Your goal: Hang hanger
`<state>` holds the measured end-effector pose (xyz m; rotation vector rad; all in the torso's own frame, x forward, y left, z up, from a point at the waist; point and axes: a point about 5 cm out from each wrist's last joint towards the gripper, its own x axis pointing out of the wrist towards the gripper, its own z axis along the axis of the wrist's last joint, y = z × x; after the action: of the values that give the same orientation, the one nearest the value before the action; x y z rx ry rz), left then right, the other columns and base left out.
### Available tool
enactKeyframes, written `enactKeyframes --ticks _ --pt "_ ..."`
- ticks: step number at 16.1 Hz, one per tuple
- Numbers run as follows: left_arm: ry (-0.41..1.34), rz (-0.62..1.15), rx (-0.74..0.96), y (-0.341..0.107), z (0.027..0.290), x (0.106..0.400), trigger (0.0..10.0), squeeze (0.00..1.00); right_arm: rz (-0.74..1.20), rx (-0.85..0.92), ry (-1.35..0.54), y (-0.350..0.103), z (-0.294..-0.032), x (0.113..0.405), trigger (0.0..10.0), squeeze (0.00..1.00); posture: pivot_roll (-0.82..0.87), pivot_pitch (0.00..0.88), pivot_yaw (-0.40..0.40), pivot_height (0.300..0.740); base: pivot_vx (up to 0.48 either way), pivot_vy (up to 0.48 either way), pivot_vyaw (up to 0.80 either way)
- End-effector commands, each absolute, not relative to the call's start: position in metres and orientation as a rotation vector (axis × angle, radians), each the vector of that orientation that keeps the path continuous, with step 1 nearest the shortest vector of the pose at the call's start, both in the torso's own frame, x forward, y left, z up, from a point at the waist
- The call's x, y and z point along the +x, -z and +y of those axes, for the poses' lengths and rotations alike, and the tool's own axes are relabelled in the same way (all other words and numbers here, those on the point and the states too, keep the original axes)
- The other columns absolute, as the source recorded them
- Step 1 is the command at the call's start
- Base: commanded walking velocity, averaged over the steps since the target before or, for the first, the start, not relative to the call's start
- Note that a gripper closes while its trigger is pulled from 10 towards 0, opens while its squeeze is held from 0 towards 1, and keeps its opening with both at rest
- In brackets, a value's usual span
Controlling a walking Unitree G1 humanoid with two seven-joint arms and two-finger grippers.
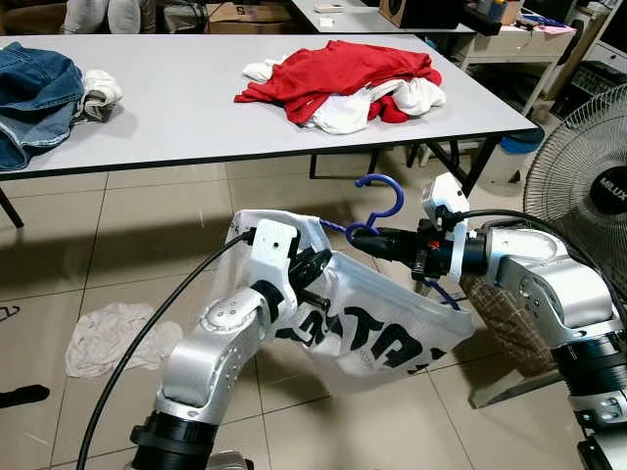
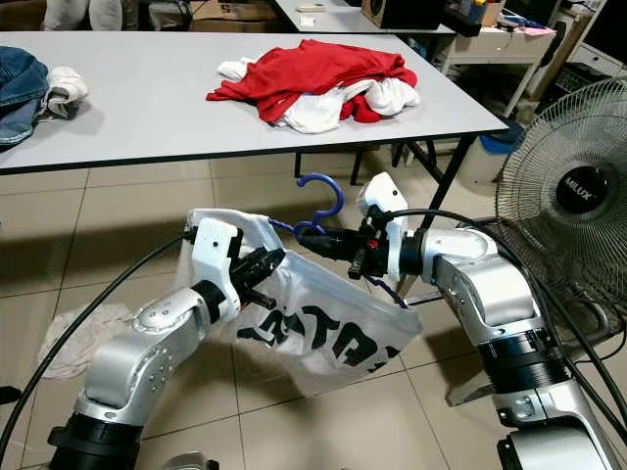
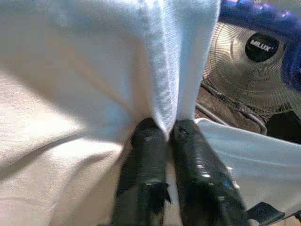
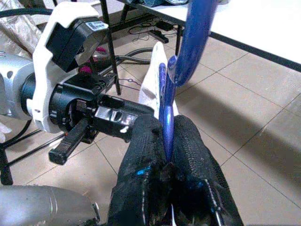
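A blue plastic hanger (image 1: 375, 208) with its hook up carries a white T-shirt (image 1: 377, 328) with black lettering, held in the air in front of me below the table edge. My right gripper (image 1: 359, 238) is shut on the hanger at the base of its hook; the right wrist view shows the blue bar (image 4: 165, 117) pinched between its fingertips. My left gripper (image 1: 312, 266) is shut on a fold of the white shirt (image 3: 164, 84) near its collar side, seen up close in the left wrist view.
A grey table (image 1: 176, 117) stands ahead with a red and white clothes pile (image 1: 343, 83) and denim (image 1: 34, 98). A standing fan (image 1: 588, 186) is at the right. A white cloth (image 1: 108, 338) lies on the tiled floor at the left.
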<state>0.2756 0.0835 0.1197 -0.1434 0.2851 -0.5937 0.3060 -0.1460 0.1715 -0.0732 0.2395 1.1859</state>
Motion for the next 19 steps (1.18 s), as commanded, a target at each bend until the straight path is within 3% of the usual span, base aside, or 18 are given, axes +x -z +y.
enactKeyframes --ticks 1,4,6,10,13,15,19 --pt "0.608 0.305 -0.14 -0.117 0.088 0.273 0.0 0.0 0.182 -0.095 -1.172 -0.186 -0.151 0.309 10.0 0.0 -0.02 0.0 -0.071 0.74 0.0 0.0 0.0" --pt "0.747 0.345 -0.053 -0.12 0.109 0.264 0.0 0.0 0.193 -0.128 -1.167 -0.182 -0.155 0.306 10.0 0.0 -0.02 0.0 -0.073 0.74 0.0 0.0 0.0" --pt "0.755 0.358 0.03 -0.135 0.146 0.269 0.0 0.0 0.216 -0.149 -1.189 -0.177 -0.159 0.299 10.0 0.0 -0.01 0.0 -0.077 0.74 0.0 0.0 0.0" --pt "0.697 0.325 0.138 -0.159 0.177 0.285 0.0 0.0 0.249 -0.167 -1.249 -0.169 -0.156 0.288 10.0 0.0 0.0 0.0 -0.071 0.74 0.0 0.0 0.0" --pt "0.725 0.326 0.145 -0.164 0.177 0.287 0.0 0.0 0.264 -0.209 -1.242 -0.167 -0.157 0.287 10.0 0.0 -0.01 0.0 -0.058 0.74 0.0 0.0 0.0" --pt "0.795 0.333 0.113 -0.157 0.163 0.281 0.0 0.0 0.241 -0.224 -1.115 -0.17 -0.164 0.299 10.0 0.0 -0.01 0.0 -0.051 0.74 0.0 0.0 0.0" --pt "0.832 0.305 0.085 -0.14 0.136 0.274 0.0 0.0 0.206 -0.153 -1.094 -0.181 -0.165 0.303 10.0 0.0 -0.01 0.0 -0.056 0.74 0.0 0.0 0.0"
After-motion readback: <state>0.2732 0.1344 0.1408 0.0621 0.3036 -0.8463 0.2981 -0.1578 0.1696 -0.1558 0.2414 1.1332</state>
